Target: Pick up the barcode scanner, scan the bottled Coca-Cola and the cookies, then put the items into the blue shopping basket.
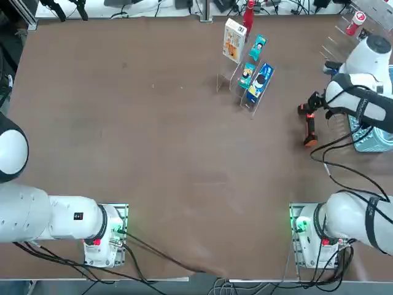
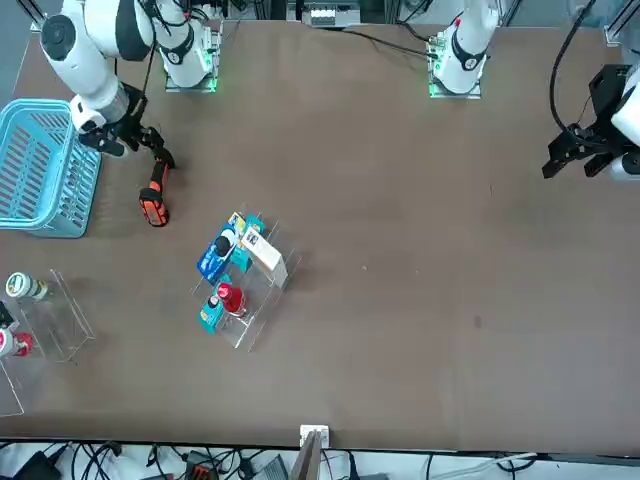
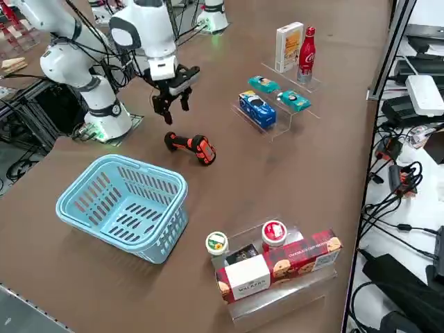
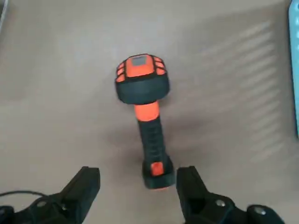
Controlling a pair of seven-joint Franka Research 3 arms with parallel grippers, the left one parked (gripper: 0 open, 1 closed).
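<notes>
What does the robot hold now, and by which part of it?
Nothing: the right tool is open above the table, and the scanner lies on the table.

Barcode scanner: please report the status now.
Right gripper open, above table, near scanner handle. Scanner lying on table, not gripped. Nothing seen between them.
</notes>
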